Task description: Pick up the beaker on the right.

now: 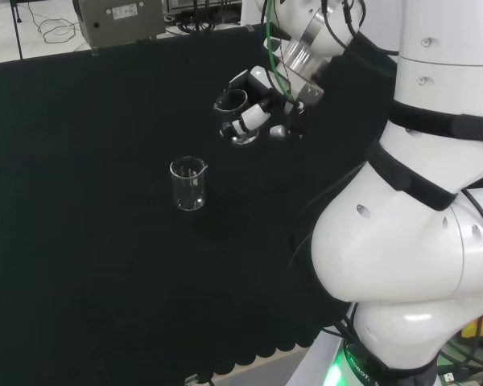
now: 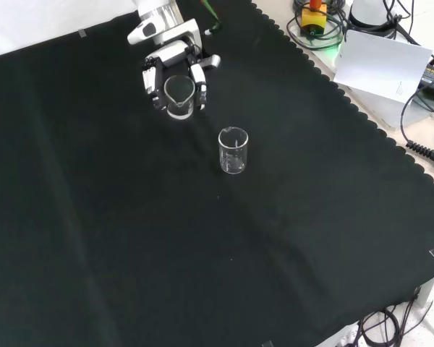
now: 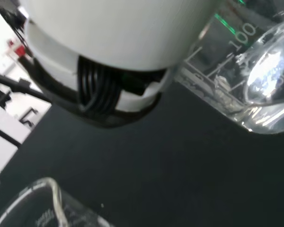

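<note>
With its fingers curled round one beaker (image 1: 233,115) near the upper middle of the head view, the hand (image 1: 262,108) seems to have it lifted; the other beaker (image 1: 187,183) stands untouched below left.

Held beaker (image 3: 246,80): the wrist view's edge cuts its rim from you.
Second beaker (image 3: 42,208): you get only its cropped rim.
Hand (image 3: 118,42): blurred, fingers unreadable here.

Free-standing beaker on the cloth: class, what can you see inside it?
The free-standing beaker looks empty; only black cloth shows through its clear wall. The other beaker, gripped by the hand, has fingers covering its sides, so its contents are uncertain.
</note>
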